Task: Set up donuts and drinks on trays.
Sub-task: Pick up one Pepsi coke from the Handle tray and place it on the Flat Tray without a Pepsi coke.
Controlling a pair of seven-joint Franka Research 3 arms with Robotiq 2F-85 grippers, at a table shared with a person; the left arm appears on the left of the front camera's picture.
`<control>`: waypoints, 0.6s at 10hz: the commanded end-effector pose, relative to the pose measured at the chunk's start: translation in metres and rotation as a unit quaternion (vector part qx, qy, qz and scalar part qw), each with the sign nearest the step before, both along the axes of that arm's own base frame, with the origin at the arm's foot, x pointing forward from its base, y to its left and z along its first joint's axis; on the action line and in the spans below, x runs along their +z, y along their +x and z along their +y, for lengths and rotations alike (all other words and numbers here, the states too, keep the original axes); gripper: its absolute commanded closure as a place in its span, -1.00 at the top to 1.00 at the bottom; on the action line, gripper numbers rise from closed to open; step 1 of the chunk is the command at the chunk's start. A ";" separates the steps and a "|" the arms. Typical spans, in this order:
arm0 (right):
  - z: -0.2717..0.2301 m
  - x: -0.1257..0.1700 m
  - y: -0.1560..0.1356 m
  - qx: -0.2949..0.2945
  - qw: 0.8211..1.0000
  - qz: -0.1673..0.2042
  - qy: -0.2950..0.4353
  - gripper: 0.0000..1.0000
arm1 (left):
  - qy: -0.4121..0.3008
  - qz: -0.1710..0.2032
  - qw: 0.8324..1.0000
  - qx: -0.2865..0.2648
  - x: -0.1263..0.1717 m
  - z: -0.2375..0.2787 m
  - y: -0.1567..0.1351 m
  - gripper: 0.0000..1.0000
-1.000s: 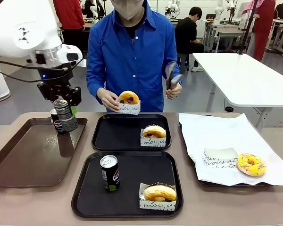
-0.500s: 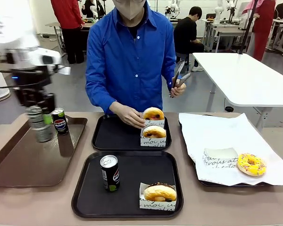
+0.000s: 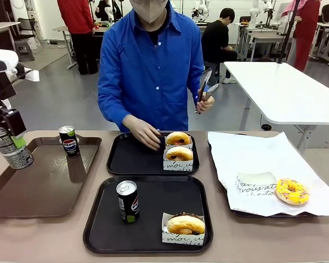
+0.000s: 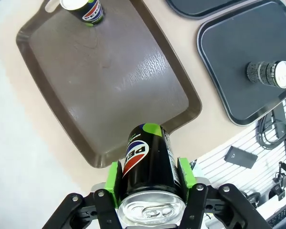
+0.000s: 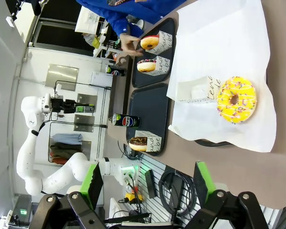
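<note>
the left gripper (image 3: 12, 143) pinches a can (image 3: 12, 153) by its sides, long axis near upright with the silver top toward the wrist, at the outer left edge of the brown tray (image 3: 38, 186) on the bench. the far black tray (image 3: 132, 159) carries two donuts (image 3: 179, 153) and no drink, with a person's hand (image 3: 146, 137) resting on it. it lies to this gripper's right, past the brown tray, so the left arm is judged nearer. the right gripper (image 5: 148, 179) stands spread and empty, well apart from the trays.
</note>
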State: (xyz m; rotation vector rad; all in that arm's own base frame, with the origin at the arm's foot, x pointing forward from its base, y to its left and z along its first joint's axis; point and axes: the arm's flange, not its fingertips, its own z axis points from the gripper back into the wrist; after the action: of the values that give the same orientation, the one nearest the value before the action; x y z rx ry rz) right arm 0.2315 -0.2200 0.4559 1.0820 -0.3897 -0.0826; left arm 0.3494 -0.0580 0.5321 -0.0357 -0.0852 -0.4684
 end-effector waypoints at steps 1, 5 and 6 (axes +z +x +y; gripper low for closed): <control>-0.001 0.000 0.001 0.002 1.000 -0.013 0.007 1.00 | 0.004 0.004 1.000 0.004 0.005 -0.005 0.008 0.16; -0.001 0.000 0.001 0.002 1.000 -0.013 0.007 1.00 | 0.004 0.004 1.000 0.004 0.005 -0.005 0.008 0.16; -0.001 0.000 0.001 0.002 1.000 -0.013 0.007 1.00 | 0.004 0.004 1.000 0.004 0.005 -0.005 0.008 0.16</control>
State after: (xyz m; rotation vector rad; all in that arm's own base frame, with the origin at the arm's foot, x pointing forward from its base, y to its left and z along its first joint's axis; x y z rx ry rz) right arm 0.2315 -0.2200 0.4559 1.0820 -0.3900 -0.0822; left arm 0.3575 -0.0613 0.5309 -0.0350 -0.0739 -0.4727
